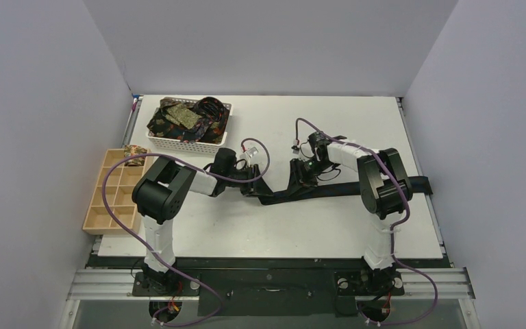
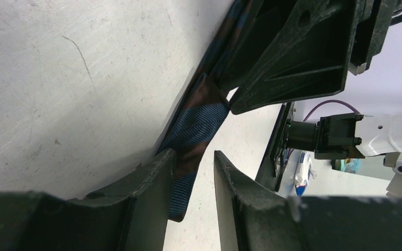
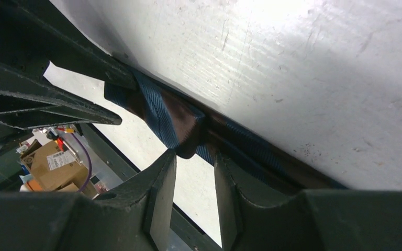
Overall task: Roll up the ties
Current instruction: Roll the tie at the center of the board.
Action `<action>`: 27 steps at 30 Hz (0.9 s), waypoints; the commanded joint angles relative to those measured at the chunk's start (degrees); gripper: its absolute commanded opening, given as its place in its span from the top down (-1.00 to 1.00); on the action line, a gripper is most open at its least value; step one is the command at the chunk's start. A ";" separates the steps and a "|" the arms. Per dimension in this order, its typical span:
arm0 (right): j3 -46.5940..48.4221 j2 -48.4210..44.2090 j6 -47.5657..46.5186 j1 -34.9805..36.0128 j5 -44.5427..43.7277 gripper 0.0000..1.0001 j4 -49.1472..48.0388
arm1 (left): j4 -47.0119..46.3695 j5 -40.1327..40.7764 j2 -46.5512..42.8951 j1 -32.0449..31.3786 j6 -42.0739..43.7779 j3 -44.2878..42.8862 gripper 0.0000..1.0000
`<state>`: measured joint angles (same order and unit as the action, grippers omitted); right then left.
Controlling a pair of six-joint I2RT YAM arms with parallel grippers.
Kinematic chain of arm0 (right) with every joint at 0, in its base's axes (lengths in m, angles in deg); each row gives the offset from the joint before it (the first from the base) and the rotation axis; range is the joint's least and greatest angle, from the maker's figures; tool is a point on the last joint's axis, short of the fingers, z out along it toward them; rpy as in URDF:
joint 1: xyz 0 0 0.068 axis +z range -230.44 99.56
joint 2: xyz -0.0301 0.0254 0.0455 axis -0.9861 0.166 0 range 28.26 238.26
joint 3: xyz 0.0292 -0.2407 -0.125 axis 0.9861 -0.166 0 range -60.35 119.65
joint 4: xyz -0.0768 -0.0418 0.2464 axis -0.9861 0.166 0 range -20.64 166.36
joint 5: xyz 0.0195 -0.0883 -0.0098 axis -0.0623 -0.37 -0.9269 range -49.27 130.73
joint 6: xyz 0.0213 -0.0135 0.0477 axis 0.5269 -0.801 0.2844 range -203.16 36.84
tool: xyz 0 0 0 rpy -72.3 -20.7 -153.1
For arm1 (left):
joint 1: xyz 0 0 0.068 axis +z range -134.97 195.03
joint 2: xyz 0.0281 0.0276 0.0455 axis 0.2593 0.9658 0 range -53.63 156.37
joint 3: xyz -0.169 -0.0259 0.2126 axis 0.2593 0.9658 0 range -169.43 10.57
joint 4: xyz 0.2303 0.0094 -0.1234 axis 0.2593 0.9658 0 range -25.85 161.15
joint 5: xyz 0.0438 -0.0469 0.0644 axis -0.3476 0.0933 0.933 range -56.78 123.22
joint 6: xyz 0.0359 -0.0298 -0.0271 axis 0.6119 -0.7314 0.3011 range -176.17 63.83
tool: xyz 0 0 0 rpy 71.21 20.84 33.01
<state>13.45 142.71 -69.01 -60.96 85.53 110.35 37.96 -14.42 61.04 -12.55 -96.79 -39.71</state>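
Note:
A long dark tie lies flat across the middle of the table, its right end past the right arm. In the wrist views it shows blue ribbing, with its left end folded over. My left gripper is low at that left end. Its jaws stand apart, and the tie's tip lies against the left finger, not pinched. My right gripper is low just to the right. It is open, with the fold just beyond its fingertips. More patterned ties fill the basket. One patterned roll sits in the tray.
A white lattice basket stands at the back left. A pale wooden compartment tray lies along the left edge. Grey walls close in the table on three sides. The two grippers are close together, and the right one's finger shows in the left wrist view.

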 commanded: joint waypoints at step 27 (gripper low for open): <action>-0.13 4.27 -3.11 0.53 -6.16 1.00 -2.32 | 21.84 14.47 -7.96 -0.44 28.17 -8.26 -0.38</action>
<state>13.85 144.46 -68.81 -60.41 84.39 107.95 49.15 -8.17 57.66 -13.51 -82.80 -45.37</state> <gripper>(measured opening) 0.009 0.648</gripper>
